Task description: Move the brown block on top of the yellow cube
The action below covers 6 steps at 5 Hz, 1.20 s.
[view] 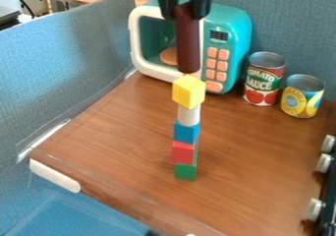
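At the top of the camera view, my gripper (185, 6) is shut on the upper end of the brown block (188, 45), a dark cylinder held upright. The yellow cube (189, 91) tops a tower, with a white cylinder (188, 115), a blue block (186, 132), a red block (183, 152) and a green block (185, 171) under it. The brown block's lower end appears just above the yellow cube, and I cannot tell whether they touch.
A toy microwave (234, 43) stands behind the tower. Two cans, a tomato sauce can (264, 80) and a yellow can (302, 97), are at the right rear. Stove knobs (323, 163) line the right edge; a grey-blue partition (72, 58) stands at left.
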Tool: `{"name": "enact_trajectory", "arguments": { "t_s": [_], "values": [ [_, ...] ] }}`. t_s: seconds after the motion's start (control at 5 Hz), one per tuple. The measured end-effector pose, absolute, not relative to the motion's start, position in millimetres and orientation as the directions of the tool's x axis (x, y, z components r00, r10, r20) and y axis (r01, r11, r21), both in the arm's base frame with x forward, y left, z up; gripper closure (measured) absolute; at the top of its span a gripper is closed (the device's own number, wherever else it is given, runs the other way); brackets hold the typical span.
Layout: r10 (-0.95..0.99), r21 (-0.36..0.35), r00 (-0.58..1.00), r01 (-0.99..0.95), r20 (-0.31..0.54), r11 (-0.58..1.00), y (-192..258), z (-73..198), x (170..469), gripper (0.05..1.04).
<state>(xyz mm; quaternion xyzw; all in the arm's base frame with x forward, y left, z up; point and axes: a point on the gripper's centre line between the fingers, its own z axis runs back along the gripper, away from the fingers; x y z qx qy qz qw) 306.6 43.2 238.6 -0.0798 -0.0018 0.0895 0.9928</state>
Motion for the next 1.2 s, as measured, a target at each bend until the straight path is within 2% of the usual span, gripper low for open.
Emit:
{"name": "enact_trajectory", "arguments": {
  "t_s": [0.6,1.2],
  "values": [
    [0.192,-0.167,0.979,-0.202,-0.071,0.965,51,218,315,0.606],
    [0.168,-0.156,0.983,-0.179,-0.080,0.971,37,216,324,0.606]
  ]
}}
